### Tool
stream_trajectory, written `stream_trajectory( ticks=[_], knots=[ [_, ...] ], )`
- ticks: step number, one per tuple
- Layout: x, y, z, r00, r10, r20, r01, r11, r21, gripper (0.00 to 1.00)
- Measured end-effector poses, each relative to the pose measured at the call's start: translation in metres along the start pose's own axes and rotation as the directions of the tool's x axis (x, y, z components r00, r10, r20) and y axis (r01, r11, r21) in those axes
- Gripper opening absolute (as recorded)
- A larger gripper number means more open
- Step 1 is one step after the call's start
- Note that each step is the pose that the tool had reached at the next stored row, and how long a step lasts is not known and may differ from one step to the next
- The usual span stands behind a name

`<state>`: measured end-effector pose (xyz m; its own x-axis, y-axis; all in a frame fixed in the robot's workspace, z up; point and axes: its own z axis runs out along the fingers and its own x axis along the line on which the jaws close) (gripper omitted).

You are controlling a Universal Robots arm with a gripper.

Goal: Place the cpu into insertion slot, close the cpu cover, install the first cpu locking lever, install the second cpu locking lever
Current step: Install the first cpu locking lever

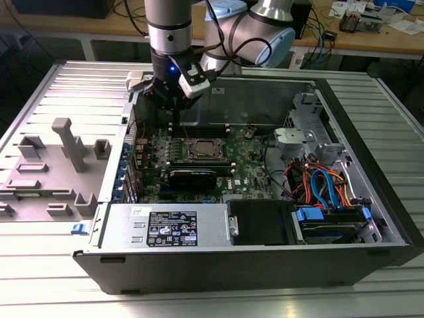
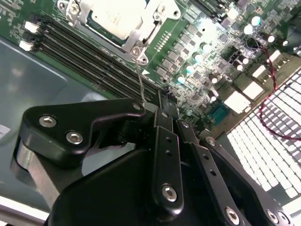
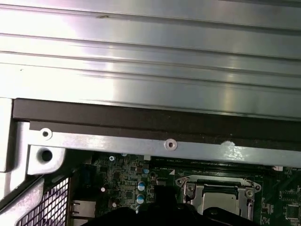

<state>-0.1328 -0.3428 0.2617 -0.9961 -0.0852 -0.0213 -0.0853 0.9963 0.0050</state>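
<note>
An open computer case point(image 1: 371, 199) is lying flat on a ribbed metal bench point(image 1: 40, 278); the arm point(image 1: 169, 26) is reaching down into it from above, toward the case's corner at the upper left of the exterior view. The hand point(image 1: 173, 119) is hanging over the green motherboard point(image 1: 248, 162), just beside the insertion slot point(image 1: 201, 161), which is sitting near the middle of the board.

In the second wrist view the cpu point(image 2: 113, 14) is resting in the slot with its dull silver top facing up; the cpu cover point(image 2: 141, 35) is lying flat over it, its metal frame ringing the chip. A thin wire cpu locking lever point(image 2: 140, 82) is rising from one corner of the socket, crossing the long black memory slots point(image 2: 89, 49), and ending right at the tips of the hand point(image 2: 149, 109). The black fingers point(image 2: 70, 127) are drawn together there; the hand is looking clenched on the end of the lever.

In the first wrist view the socket frame is showing just inside the case's metal rim point(image 3: 169, 143), with the ribbed bench beyond it.

On the bench at the exterior view's left, a grey tray point(image 1: 59, 172) with upright posts is sitting just beside the case. Inside the case, a power supply point(image 1: 175, 228) is lying along the near wall; blue and orange cables point(image 1: 321, 185) are bunching toward the exterior view's right.
</note>
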Motion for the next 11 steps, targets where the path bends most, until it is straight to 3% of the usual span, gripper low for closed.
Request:
stream_trajectory(
  ticks=[11],
  knots=[
    [-0.0239,-0.0017,0.0034,1.0,0.0,0.0002,0.0,1.0,0.0056,0.11]
  ],
)
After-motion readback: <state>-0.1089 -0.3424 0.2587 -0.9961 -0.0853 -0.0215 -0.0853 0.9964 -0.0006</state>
